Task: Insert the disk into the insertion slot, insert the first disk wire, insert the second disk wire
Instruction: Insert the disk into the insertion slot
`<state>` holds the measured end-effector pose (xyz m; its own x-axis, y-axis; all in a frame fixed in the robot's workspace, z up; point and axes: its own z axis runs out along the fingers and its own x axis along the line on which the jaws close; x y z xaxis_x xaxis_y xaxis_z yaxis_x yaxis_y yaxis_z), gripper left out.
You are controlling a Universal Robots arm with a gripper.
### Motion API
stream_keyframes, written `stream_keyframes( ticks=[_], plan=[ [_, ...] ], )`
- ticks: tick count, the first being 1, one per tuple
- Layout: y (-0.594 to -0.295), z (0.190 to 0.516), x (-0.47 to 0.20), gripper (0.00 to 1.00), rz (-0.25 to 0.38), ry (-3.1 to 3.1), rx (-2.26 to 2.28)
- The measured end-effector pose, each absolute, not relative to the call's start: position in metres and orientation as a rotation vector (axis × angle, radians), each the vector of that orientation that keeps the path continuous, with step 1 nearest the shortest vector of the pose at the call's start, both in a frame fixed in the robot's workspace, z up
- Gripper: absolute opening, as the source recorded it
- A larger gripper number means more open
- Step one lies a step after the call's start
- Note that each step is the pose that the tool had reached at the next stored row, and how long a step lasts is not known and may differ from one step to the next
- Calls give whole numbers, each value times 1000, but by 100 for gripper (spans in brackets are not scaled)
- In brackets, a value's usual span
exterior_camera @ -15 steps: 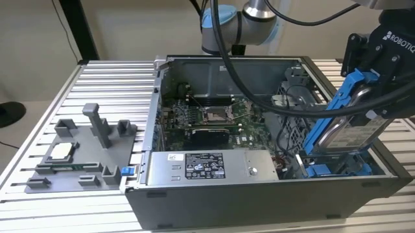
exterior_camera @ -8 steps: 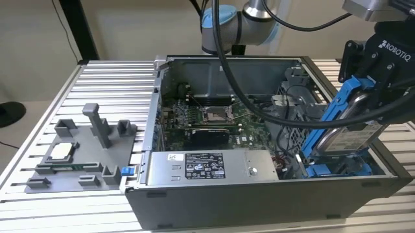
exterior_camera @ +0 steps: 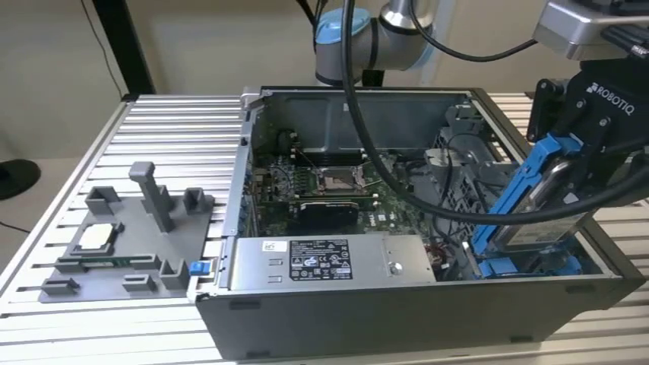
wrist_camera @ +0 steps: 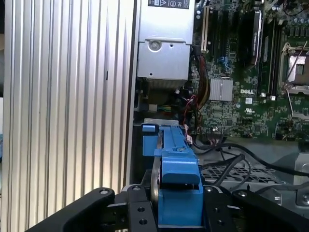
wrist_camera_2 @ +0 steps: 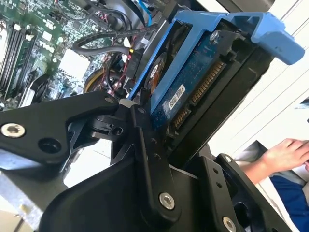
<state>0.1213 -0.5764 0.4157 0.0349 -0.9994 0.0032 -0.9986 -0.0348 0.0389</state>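
My gripper (exterior_camera: 570,176) is shut on the disk (exterior_camera: 552,217), a silver drive in a bright blue carrier. I hold it on edge and tilted above the case's corner at the exterior view's right. The lower end of the disk reaches down toward the insertion slot (exterior_camera: 522,266), a bay with blue rails in the case floor. In the second wrist view the black fingers (wrist_camera_2: 145,145) clamp the disk (wrist_camera_2: 193,82), and its blue circuit board and connector face out. In the first wrist view the disk's carrier (wrist_camera: 176,164) stands between my gripper (wrist_camera: 178,212) and the slot's blue tab (wrist_camera: 148,128).
The open computer case (exterior_camera: 406,319) lies on a ribbed metal table (exterior_camera: 172,129). Inside are a silver power-supply box (exterior_camera: 324,262), a motherboard (exterior_camera: 324,190), black cables (exterior_camera: 426,198) and red wires (exterior_camera: 438,251). A grey fixture tray (exterior_camera: 121,243) sits at the exterior view's left. A person's hand (wrist_camera_2: 285,154) rests nearby.
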Motion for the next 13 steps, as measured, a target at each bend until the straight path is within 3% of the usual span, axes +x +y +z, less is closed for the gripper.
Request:
stream_keyframes(
  ticks=[13],
  plan=[
    [-576, 401, 125, 0, -51, -2158, 2252]
  ],
)
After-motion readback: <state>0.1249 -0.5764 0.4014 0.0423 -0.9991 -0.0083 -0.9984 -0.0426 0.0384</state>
